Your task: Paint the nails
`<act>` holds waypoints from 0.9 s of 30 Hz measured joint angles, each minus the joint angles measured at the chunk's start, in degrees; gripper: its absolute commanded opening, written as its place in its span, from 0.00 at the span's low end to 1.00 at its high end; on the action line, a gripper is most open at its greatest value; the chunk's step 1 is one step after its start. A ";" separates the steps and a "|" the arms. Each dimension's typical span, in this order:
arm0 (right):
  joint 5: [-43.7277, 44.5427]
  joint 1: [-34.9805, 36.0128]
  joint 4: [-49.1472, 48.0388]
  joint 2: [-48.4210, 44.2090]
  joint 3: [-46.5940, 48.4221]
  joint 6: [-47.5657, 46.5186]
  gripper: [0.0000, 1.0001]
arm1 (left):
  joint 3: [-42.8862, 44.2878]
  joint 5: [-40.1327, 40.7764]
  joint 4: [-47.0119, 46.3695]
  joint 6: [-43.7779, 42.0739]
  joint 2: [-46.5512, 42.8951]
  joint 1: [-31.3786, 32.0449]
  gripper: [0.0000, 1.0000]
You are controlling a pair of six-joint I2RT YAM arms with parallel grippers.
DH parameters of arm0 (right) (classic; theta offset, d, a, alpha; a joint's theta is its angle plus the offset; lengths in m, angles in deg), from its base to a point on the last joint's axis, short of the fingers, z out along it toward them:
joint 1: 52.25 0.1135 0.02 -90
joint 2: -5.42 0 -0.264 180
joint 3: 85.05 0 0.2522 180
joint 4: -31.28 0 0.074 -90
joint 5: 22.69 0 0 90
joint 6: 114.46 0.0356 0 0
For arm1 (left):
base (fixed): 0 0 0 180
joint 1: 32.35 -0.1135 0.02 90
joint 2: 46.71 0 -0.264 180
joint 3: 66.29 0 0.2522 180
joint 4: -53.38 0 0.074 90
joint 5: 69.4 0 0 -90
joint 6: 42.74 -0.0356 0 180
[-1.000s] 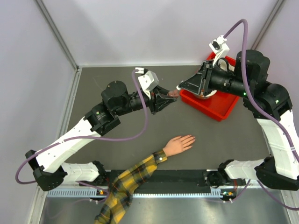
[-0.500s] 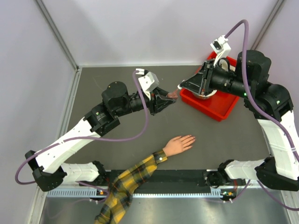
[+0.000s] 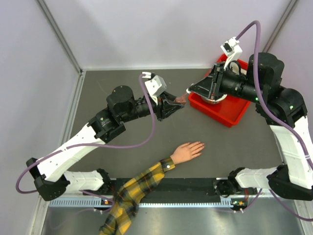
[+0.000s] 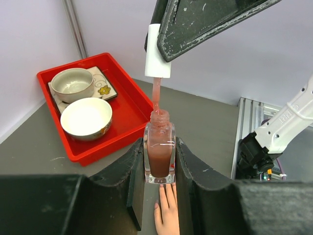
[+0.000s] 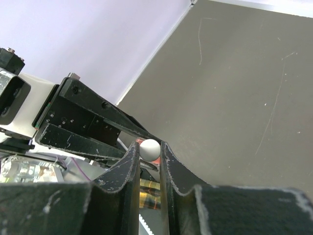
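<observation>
My left gripper (image 4: 159, 159) is shut on a clear polish bottle (image 4: 159, 154) of reddish-brown polish and holds it upright above the mat (image 3: 180, 99). My right gripper (image 5: 150, 151) is shut on the white brush cap (image 4: 157, 54), whose pink brush stem (image 4: 156, 98) reaches down into the bottle's neck. The two grippers meet at the back of the mat (image 3: 186, 93). The pale mannequin hand (image 3: 186, 152) with a plaid sleeve (image 3: 132, 196) lies flat near the front. Its fingers (image 4: 167, 205) show below the bottle; the nails are too small to make out.
A red tray (image 3: 230, 113) stands at the back right under my right arm, holding two pale bowls (image 4: 86, 116) and a small square plate (image 4: 103, 89). Grey walls close the back and sides. A metal rail (image 3: 195, 200) runs along the front edge.
</observation>
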 measured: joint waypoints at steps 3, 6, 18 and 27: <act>0.26 0.00 0.00 -0.11 0.04 0.00 0.00 | -0.04 0.17 0.02 0.02 -0.04 0.00 0.00; 0.55 0.00 -0.02 -0.22 0.48 0.00 0.00 | -0.39 0.20 0.20 0.04 -0.48 0.00 0.00; 4.72 -0.02 0.33 -1.60 0.72 -0.02 0.00 | -1.40 2.01 0.17 0.02 -2.47 0.00 0.00; 17.03 -0.04 2.38 -11.30 -12.33 -2.71 0.00 | -2.43 9.11 -0.59 -0.52 -2.97 0.00 0.00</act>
